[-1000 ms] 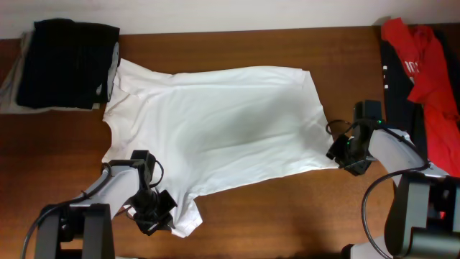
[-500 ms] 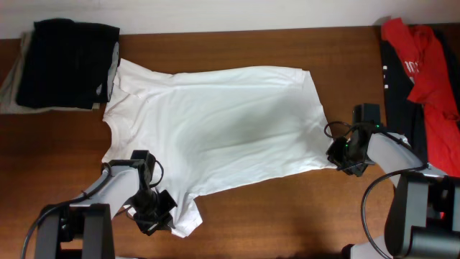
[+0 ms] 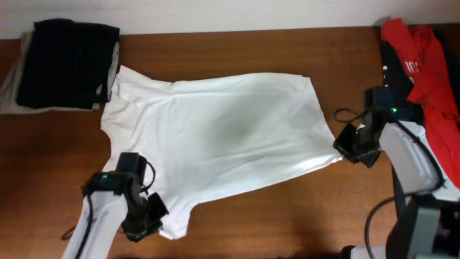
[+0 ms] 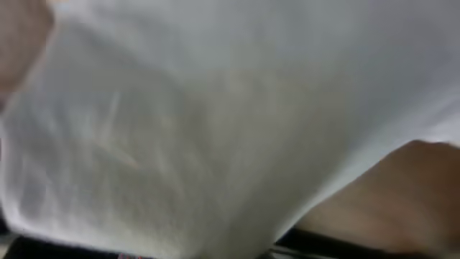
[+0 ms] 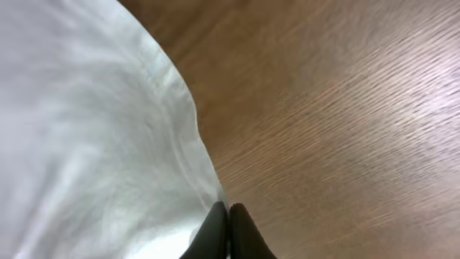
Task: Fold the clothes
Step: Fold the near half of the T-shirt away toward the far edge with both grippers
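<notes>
The white T-shirt (image 3: 215,137) lies spread across the brown table, its print not visible. My left gripper (image 3: 147,219) is at the shirt's lower left sleeve corner and holds it raised; in the left wrist view white cloth (image 4: 215,122) fills the frame and hides the fingers. My right gripper (image 3: 343,151) is at the shirt's lower right hem corner. In the right wrist view its black fingers (image 5: 228,223) are pressed together on the hem edge of the shirt (image 5: 93,129), lifted off the table.
A stack of black folded garments (image 3: 68,63) sits at the back left, touching the shirt's upper sleeve. A red shirt (image 3: 424,61) on dark clothes lies at the right edge. Bare wood (image 3: 287,216) shows in front of the shirt.
Both grippers have lifted. Both arms moved mainly up, barely shifting across the table. The shirt's near edge rose and the cloth stretched between them.
</notes>
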